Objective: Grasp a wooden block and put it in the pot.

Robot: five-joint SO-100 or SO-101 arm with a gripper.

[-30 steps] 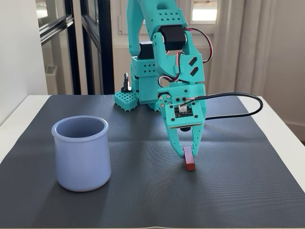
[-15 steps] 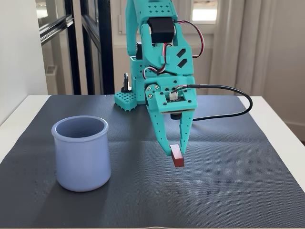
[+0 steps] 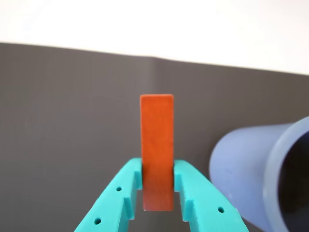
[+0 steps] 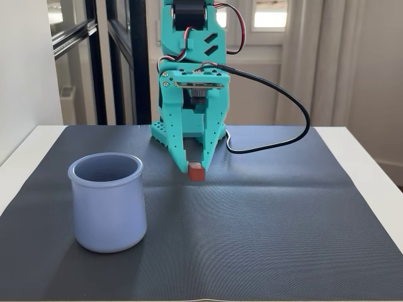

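Fixed view, nearest: pot (image 4: pixel 107 202) seen upright on dark ribbed mat (image 4: pixel 264 220) spread over white bench (image 4: pixel 371 167), left of centre, mouth up. Farther back: teal hand (image 4: pixel 196 168) pointed down at mat, closed on wooden block (image 4: pixel 196 171); block held well apart from pot, square end turned toward camera, contact with mat not judged. Black cable (image 4: pixel 277 94) looped behind. Wrist view: block (image 3: pixel 157 145) clamped between both fingers (image 3: pixel 120 193), long axis projected straight out beyond fingertips; pot (image 3: pixel 260 179) seen at right.

The reddish block (image 4: pixel 196 171) sits mid-mat toward the far edge; the lavender pot (image 4: pixel 108 202) stands upright near the front-left corner.
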